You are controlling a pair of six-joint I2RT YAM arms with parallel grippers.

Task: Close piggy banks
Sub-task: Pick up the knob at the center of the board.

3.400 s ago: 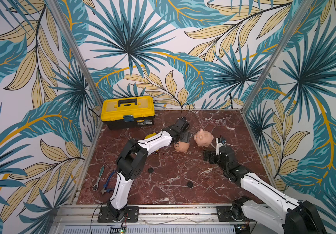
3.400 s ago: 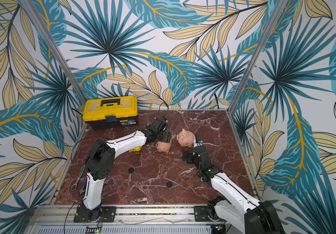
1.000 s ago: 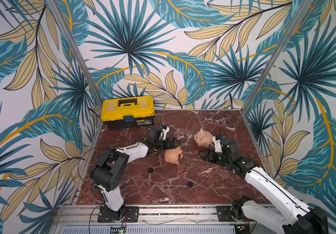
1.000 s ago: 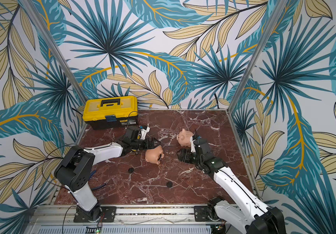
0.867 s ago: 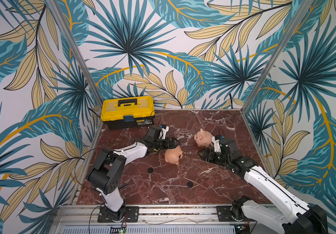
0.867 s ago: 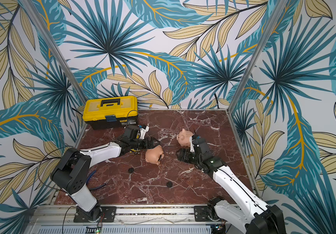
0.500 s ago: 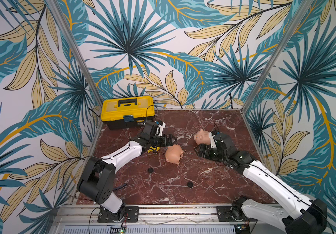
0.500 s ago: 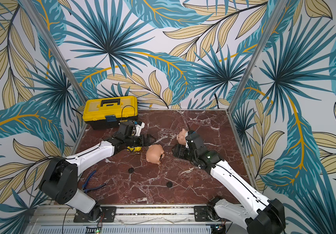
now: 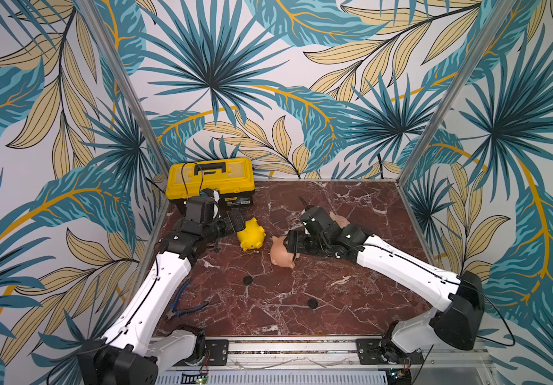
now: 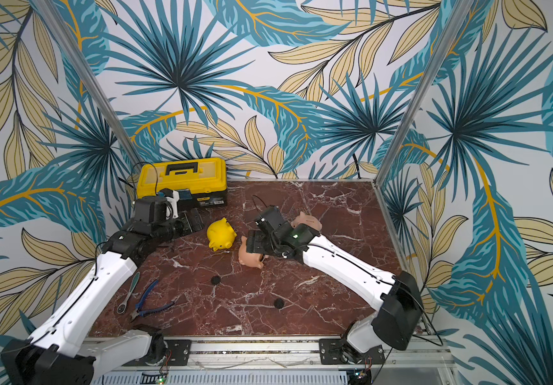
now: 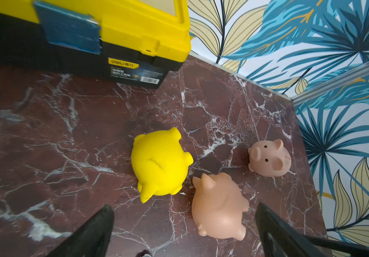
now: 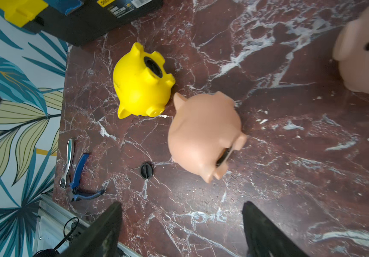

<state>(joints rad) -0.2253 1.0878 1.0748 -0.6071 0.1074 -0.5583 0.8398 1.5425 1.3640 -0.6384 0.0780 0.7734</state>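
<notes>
Left gripper, right gripper: jaws wide, empty, above the worktop.
Toolbox labelled "deli" beside the left jaws; yellow piggy bank just ahead, on its side, belly hole open, snout away from the toolbox; peach-orange piggy bank lying before the right jaws, black disc tilted at its belly; pale pink piggy bank upright beside them, facing the left jaws.

"deli" on the toolbox label

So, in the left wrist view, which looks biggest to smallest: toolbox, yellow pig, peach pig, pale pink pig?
1. toolbox, partly out of frame.
2. yellow pig and peach pig, about alike.
3. pale pink pig, but farthest from the camera.
</notes>
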